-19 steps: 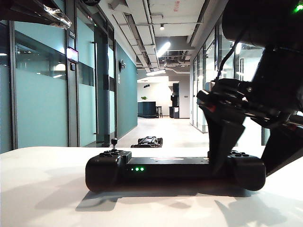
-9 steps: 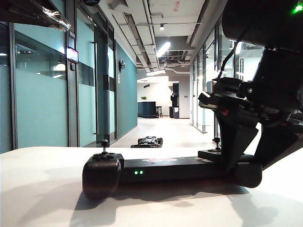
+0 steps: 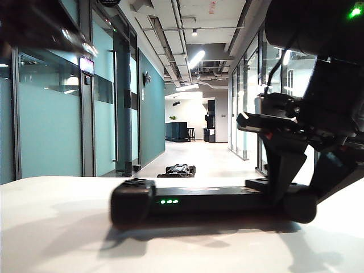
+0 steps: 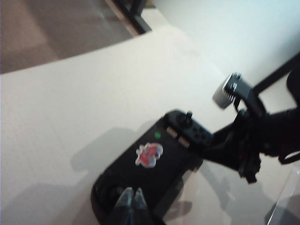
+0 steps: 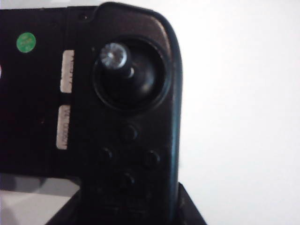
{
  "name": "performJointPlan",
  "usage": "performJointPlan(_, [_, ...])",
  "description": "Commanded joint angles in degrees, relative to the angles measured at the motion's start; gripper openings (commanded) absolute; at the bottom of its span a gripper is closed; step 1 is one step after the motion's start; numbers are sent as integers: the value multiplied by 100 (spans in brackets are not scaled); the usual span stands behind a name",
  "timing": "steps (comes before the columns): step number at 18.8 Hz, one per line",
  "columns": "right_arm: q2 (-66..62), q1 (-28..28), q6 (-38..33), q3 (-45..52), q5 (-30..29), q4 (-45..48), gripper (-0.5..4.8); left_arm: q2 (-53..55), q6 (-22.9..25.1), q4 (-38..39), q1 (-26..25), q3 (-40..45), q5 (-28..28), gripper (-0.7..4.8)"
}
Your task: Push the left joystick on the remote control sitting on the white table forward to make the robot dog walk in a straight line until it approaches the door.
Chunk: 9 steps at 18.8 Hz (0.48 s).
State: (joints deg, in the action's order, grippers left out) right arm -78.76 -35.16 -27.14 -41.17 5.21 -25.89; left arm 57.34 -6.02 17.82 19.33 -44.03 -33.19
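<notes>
The left gripper (image 4: pixel 131 200), fingers pressed together and empty, hangs high above and to the left of the remote control's (image 3: pixel 213 200) nearer handle on the white table (image 3: pixel 51 227), so it is nearest the left joystick; the right gripper (image 3: pixel 296 196) clamps the far handle.

A long corridor (image 3: pixel 199 153) w/ a pale floor is seen beyond the tabletop; teal glass partitions (image 3: pixel 51 125) are set along it at 9 o'clock, glazed walls (image 3: pixel 244 108) at 3 o'clock. Ceiling strip lights (image 3: pixel 196 58) are seen at 12 o'clock, a dark counter (image 3: pixel 177 131) w/ stools at the far end.
</notes>
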Motion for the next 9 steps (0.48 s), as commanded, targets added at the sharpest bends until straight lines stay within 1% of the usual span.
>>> performJointPlan(1, [13, 9, -625, -26, 356, 76, 156, 472, 310, -181, 26, -11, -138, -6])
performJointPlan(2, [13, 9, -809, -26, 413, 76, 156, 592, 378, -216, 26, -11, -181, -6])
performJointPlan(4, [11, 11, -874, -26, 435, 94, 156, 833, 520, -295, 26, -11, -205, -5])
performJointPlan(6, [11, 11, -890, -26, 492, 94, 156, 1211, 660, -538, 66, -11, -450, -6])
performJointPlan(9, [11, 11, -890, -26, 525, 92, 156, 1753, 911, -850, 417, -11, -452, -6])
